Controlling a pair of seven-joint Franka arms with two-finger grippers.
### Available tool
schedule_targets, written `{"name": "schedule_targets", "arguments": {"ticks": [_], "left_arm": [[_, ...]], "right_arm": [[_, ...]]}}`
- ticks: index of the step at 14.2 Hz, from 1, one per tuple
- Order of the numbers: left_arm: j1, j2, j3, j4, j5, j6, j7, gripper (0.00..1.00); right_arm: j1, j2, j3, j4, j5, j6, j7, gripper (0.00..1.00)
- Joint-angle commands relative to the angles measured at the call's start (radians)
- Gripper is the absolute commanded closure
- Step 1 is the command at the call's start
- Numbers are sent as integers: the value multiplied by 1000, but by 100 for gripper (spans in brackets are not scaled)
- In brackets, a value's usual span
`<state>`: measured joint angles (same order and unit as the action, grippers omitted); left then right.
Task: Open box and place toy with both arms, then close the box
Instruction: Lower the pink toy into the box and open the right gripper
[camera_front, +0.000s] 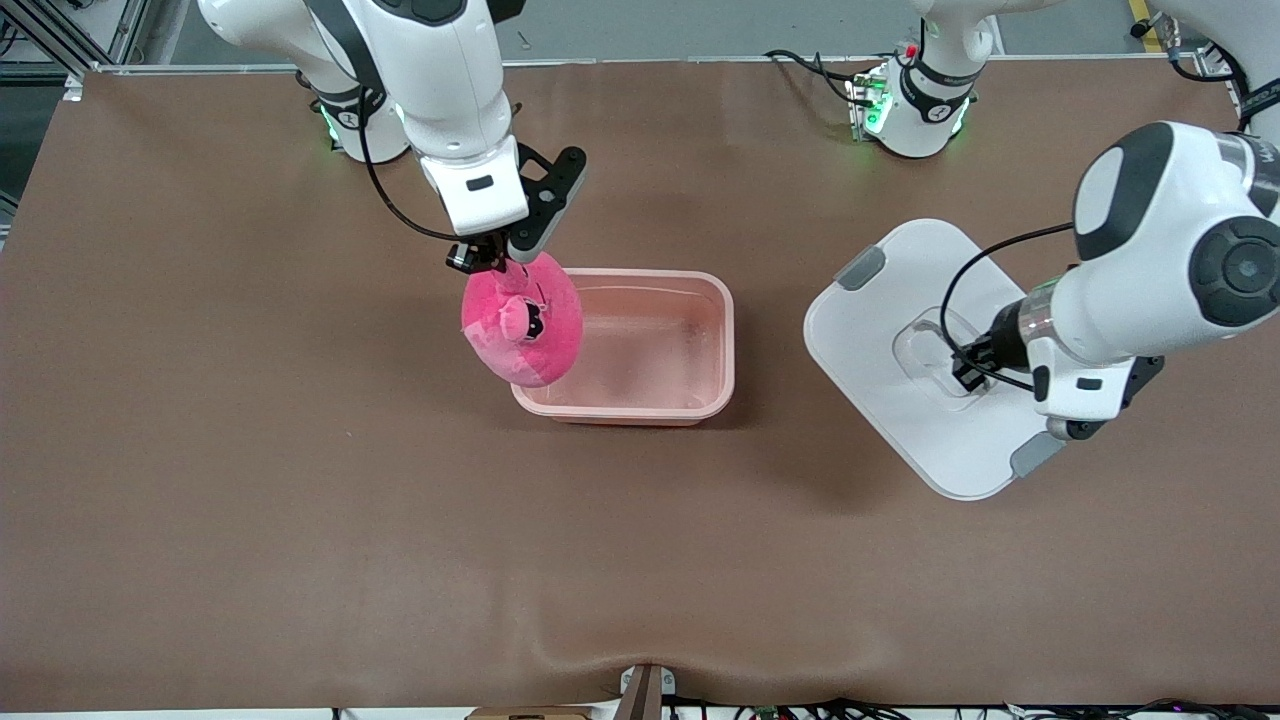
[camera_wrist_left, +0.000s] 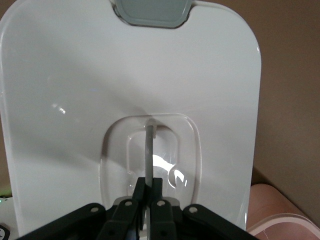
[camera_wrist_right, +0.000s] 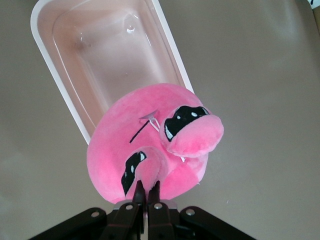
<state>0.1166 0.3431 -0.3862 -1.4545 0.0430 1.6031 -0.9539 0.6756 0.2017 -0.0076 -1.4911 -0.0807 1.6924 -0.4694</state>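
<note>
Your right gripper (camera_wrist_right: 146, 192) is pinching a fold of the toy (camera_front: 523, 320), which hangs over the box (camera_front: 700, 345) rim at the right arm's end. The plush looks soft and light, so pinching a fold is prob enough. Left gripper (camera_wrist_left: 148, 196) is holding the lid (camera_front: 880, 330) up by its handle (camera_wrist_left: 149, 145); lid looks rigid, smooth, maybe slippery. Lid's apart from the box, held above the tabletop (camera_front: 250, 450). Count: 1 toy, 1 box, 1 lid, 2 clips.

no readable text, label, brand or number anywhere that i can see, on arms, lid, box or toy.
</note>
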Motion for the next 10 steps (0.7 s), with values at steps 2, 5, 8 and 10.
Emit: {"name": "schedule_targets", "arguments": {"ticks": [2,5,8,10], "left_arm": [[6,-29,-8,-23,-20,-14,18,100],[0,-24,-8,-21,-20,-14,18,100],[-2,-24,-8,-21,-20,-14,17,100],[-2,-26,-8,-21,-20,-14,17,100]], "right_arm": [[33,21,-5,0,-22,30,41,100],[48,41,-5,0,-21,47,83,100],[59,51,-6,0,-22,56,83,100],[61,53,-6,0,-22,58,83,100]]}}
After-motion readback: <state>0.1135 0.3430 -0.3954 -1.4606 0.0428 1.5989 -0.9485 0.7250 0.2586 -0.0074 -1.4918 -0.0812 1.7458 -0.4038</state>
